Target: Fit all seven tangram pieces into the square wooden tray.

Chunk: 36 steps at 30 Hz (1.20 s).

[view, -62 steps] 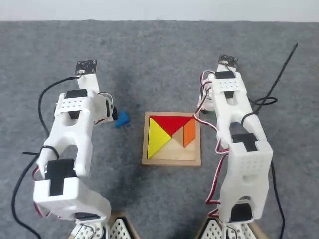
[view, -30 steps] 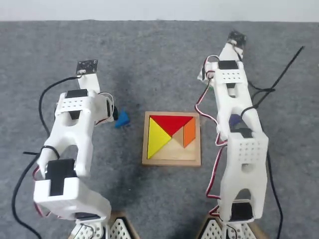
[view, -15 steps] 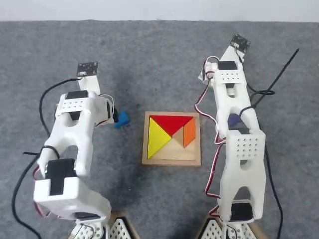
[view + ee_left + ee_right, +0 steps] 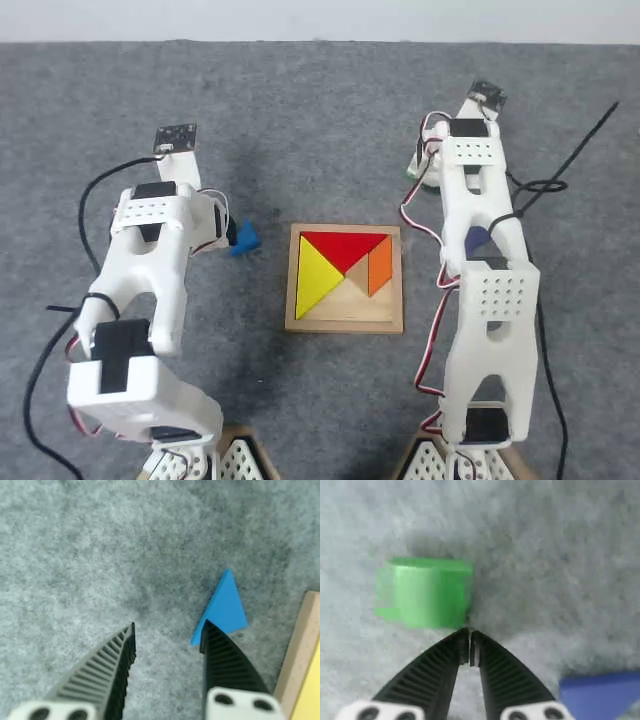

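Hovering released by blue triangle point(image 4: 224, 605): L pincer point(image 4: 168, 625); R pincer point(image 4: 469, 631) clenched at green piece point(image 4: 425, 597).

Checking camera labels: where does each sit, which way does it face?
High view: fixed above the table, looking down on the left arm, right arm and tray between.
Left wrist view: on that wrist, looking down past the open left gripper at the blue triangle.
Right wrist view: on that wrist, looking down past the shut right gripper at the green piece.
Shared: high and left wrist views both show the blue triangle and tray.
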{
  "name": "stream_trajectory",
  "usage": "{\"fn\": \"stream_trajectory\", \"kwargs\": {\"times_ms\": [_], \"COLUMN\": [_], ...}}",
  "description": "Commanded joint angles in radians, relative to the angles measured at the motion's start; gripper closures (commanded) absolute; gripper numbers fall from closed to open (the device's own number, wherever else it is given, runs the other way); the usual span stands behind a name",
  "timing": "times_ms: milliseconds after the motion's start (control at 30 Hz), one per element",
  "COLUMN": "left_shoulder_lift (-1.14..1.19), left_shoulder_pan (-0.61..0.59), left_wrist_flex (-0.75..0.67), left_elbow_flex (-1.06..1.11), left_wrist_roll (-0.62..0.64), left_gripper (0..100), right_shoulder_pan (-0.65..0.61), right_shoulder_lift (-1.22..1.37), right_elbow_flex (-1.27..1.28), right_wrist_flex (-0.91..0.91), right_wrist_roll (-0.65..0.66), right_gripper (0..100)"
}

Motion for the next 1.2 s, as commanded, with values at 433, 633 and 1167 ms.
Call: {"fn": "stream_trajectory", "kwargs": {"times_ms": [433, 633, 1167], "left_shoulder_lift": [-0.026, -0.032, -0.034], "left_shoulder_pan": [0.000, 0.003, 0.000], "left_wrist_flex": [-0.017, -0.018, -0.015], "left_elbow_flex": [-0.007, 0.010, 0.013], "left_wrist_roll": [-0.009, -0.009, -0.011], "left_gripper": [79, 79, 79], "right_shoulder_pan": [-0.028, -0.071, -0.070], "right_shoulder_lift": [-0.128, -0.067, 0.079], "right_elbow_flex": [-0.106, -0.109, -0.110], "right_wrist_flex": [-0.130, -0.194, -0.147], "right_wrist_roll": [-0.129, -0.379, -0.264], "right_gripper": [92.7, 56.6, 78.0]}}
